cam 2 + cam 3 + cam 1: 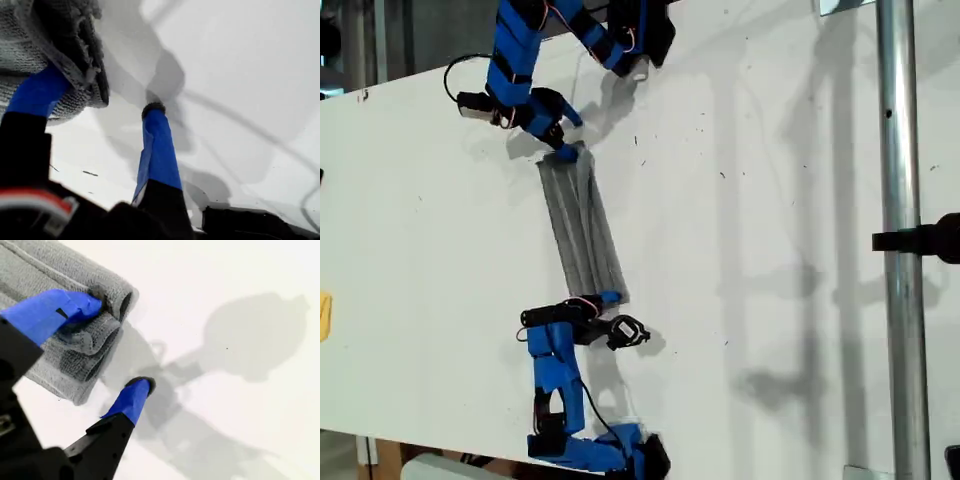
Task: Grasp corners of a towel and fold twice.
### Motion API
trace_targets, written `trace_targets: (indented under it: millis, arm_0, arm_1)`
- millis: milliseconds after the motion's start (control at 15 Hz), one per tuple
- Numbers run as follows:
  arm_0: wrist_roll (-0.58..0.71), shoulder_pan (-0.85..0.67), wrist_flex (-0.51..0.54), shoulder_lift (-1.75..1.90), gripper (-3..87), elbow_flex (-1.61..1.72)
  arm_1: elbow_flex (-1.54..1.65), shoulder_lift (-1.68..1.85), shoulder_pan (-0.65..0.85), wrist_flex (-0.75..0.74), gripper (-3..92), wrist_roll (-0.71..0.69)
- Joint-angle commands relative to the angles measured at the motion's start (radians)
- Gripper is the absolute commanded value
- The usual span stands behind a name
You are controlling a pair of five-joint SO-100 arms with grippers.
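Right now the towel (582, 225) lies on the white table (770, 200) as a long narrow grey strip, left of centre in the exterior view. It runs from upper left down toward the lower middle and is folded lengthwise, w/ ridges along it.

One arm (515, 60) comes in from the top left of the exterior view, its tip at the strip's upper end. Another arm (560, 400) reaches up from the bottom edge, its tip at the lower end. Can't tell from the wrist views which arm is which.

My first gripper (100, 92) has its jaws spread. One blue finger (37, 92) is tucked against the towel (25, 40), w/ cloth bunched over its tip. The other finger (157, 150) stands apart, its tip on bare table.

My second gripper (119, 342) is also spread wide. One finger (55, 310) presses on top of the towel (55, 270), right at the folded end where several layers show as loops. The other finger (131, 399) is down on the table just beside the cloth's edge, not touching it.
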Motion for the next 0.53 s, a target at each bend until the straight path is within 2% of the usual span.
trace_targets:
  millis: [0,133,333,467]
  arm_0:
    - [-0.014,0.02,0.014,0.21,27.5,0.118]
    - [-0.075,0.058,0.014,0.4,26.4,0.301]
    - [-0.247,0.144,0.009,0.703,26.3,0.575]
    - [-0.387,0.241,0.005,0.772,27.2,0.699]
  arm_1:
    - [-0.066,0.094,0.058,0.069,28.9,-0.025]
    - [-0.057,0.221,0.091,0.14,29.2,-0.026]
    - [0.029,0.468,0.236,0.19,31.4,-0.041]
    - [0.069,0.54,0.302,0.199,32.0,-0.044]
